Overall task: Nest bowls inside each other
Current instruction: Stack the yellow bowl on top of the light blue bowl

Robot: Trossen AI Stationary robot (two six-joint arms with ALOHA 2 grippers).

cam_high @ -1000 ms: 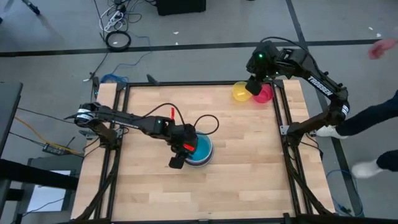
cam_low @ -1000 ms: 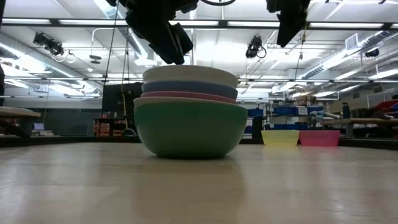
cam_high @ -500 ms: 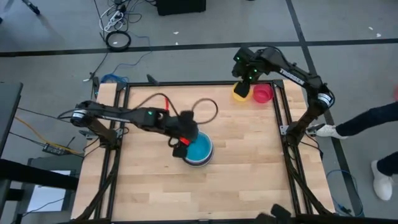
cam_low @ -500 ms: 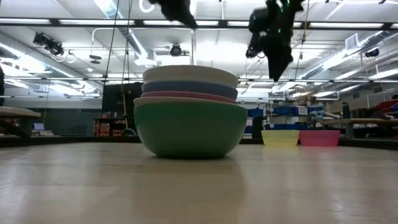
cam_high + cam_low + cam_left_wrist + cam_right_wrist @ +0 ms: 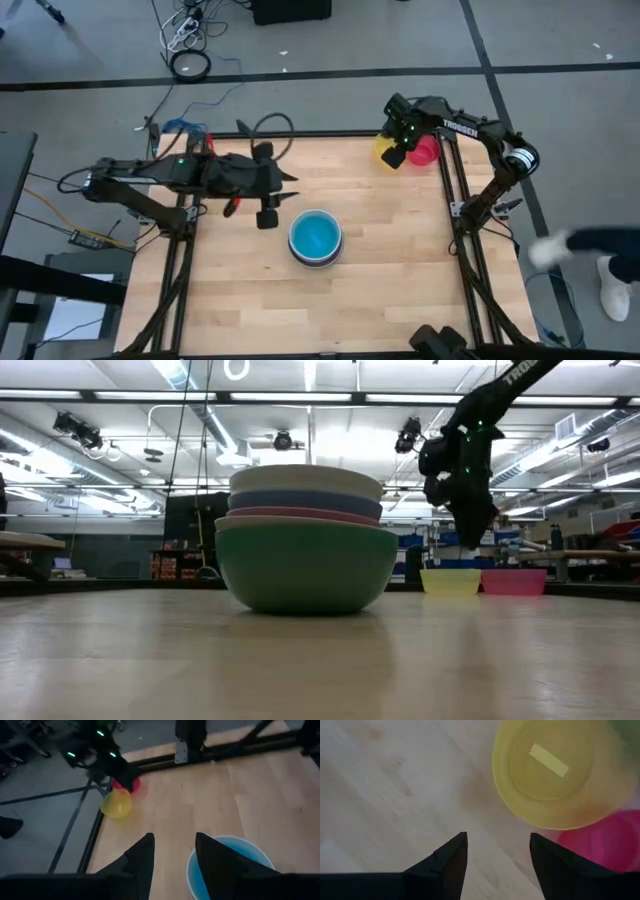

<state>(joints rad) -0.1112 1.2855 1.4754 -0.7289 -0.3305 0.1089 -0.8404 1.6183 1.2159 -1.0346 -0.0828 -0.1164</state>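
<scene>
A second ago the left gripper [image 5: 267,217] hung right over the stack of nested plastic bowls [image 5: 316,239]; it has since drawn back toward its own side of the wooden table [image 5: 380,290] and now sits clear of the stack, fingers parted with nothing between them. The right gripper [image 5: 394,158] has dropped from above the far corner to hover low over the small round yellow plastic bowl [image 5: 384,146], its fingers half open and empty.

The stack stands near the middle of the table. From table height, a large green bowl [image 5: 305,567] is the outermost, with a pink rim [image 5: 305,515], a blue-grey bowl [image 5: 305,501] and a white one [image 5: 305,480] rising above it in turn. From overhead, the innermost visible bowl is bright cyan [image 5: 315,235], seated inside the others.

The yellow bowl rests upright at the far right corner of the table, and the right wrist camera shows a strip of yellowish tape [image 5: 549,760] on its floor. Just beside it, touching or nearly so, is a small round magenta-red plastic bowl [image 5: 425,150], also upright and holding nothing.

A person's legs and white shoe [image 5: 612,286] show on the floor off the table's right side.
</scene>
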